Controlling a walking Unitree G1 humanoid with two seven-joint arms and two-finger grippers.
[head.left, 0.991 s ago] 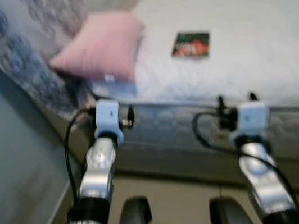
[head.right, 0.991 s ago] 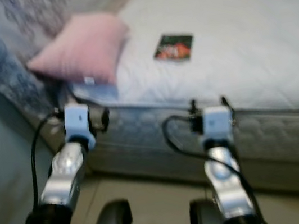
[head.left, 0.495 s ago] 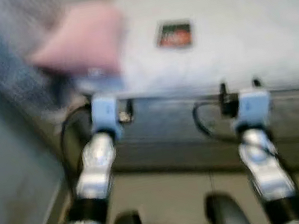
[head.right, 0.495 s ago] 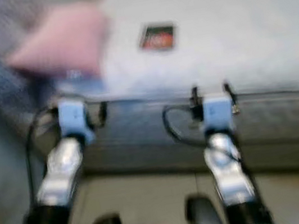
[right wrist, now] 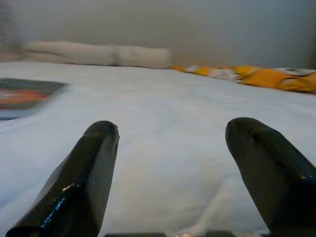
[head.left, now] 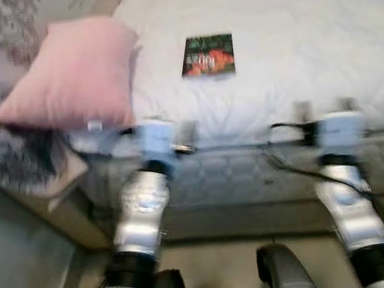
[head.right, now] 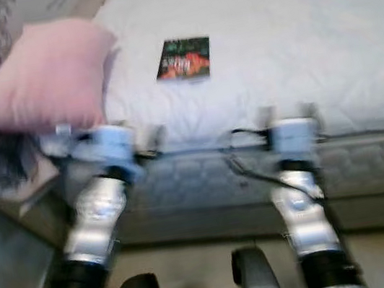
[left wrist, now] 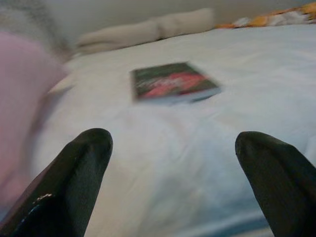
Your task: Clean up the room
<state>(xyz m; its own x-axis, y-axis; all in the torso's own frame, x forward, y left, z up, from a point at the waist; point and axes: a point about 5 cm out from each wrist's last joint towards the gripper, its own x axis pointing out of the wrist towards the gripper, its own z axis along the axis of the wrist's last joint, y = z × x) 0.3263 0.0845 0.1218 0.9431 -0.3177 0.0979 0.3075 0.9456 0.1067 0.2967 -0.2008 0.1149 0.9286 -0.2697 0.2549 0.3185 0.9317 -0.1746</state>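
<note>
I see the book (head.left: 207, 55) flat on the bed (head.left: 320, 29), farther in and slightly right of my left end effector (left wrist: 173, 173), long axis running away. Left is nearer; both it and the right end effector (right wrist: 173, 168) are spread apart, empty.

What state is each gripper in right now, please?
Left gripper: open, empty, facing the book.
Right gripper: open, empty, over the bed.
</note>
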